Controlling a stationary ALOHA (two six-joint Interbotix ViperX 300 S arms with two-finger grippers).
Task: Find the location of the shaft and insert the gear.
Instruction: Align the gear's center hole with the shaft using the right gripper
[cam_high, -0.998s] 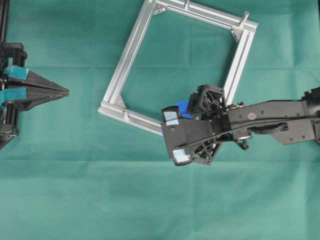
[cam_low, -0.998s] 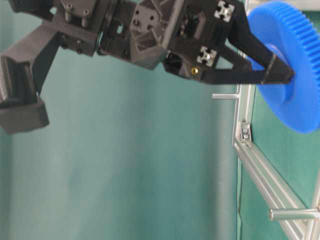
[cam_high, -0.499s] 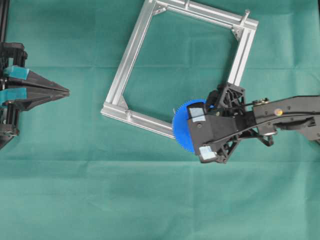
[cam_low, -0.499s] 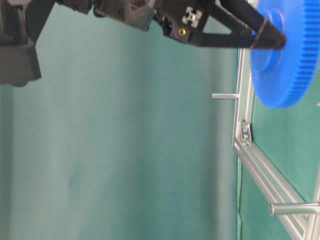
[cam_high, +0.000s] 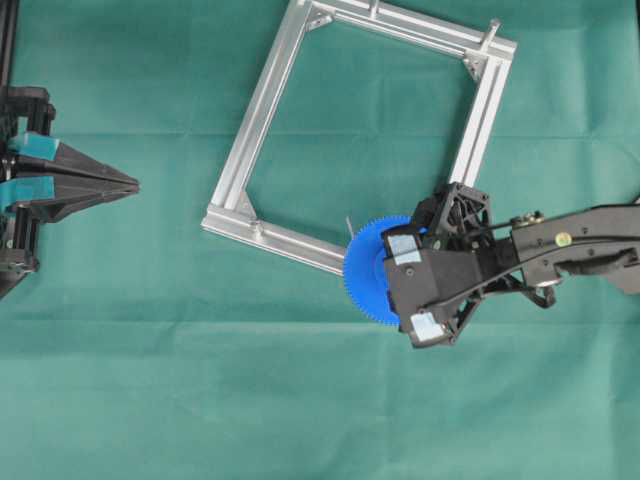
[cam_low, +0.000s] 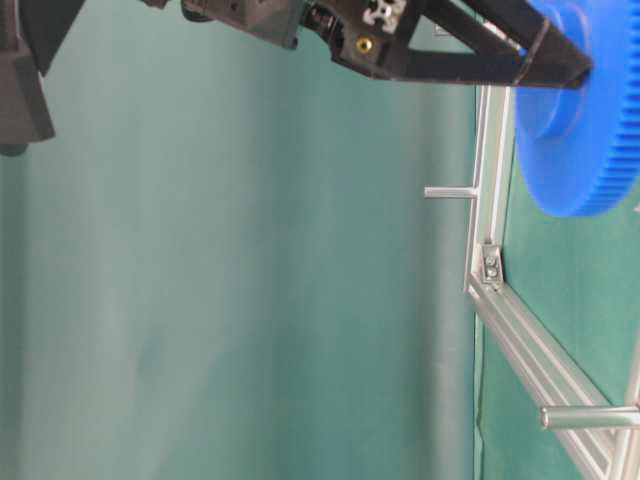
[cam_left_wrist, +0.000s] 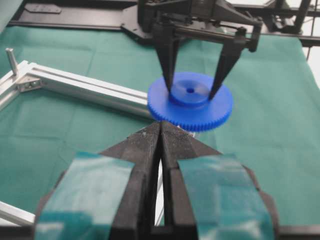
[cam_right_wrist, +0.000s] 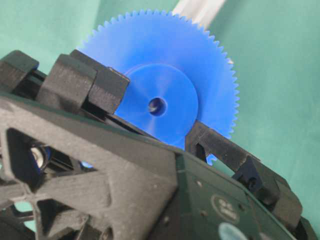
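Note:
The gear (cam_high: 365, 270) is a flat blue toothed disc with a raised hub and a small centre hole (cam_right_wrist: 157, 105). My right gripper (cam_left_wrist: 191, 93) is shut on the hub, one finger on each side, and holds the gear level over the lower right stretch of the aluminium frame (cam_high: 260, 110). A thin silvery pin, the shaft (cam_high: 349, 226), stands by the rail just off the gear's upper left rim. My left gripper (cam_high: 133, 185) rests far to the left, shut and empty, pointing at the gear (cam_left_wrist: 192, 112).
The square frame lies tilted on the green cloth. Bare pins stand on its far rail (cam_high: 375, 8) and far right corner (cam_high: 492, 30). In the table-level view two pins (cam_low: 450, 192) (cam_low: 590, 417) stick out of the frame.
The right arm shifted a little with the gear, turning it slightly over the frame's lower rail. The left gripper stayed still.

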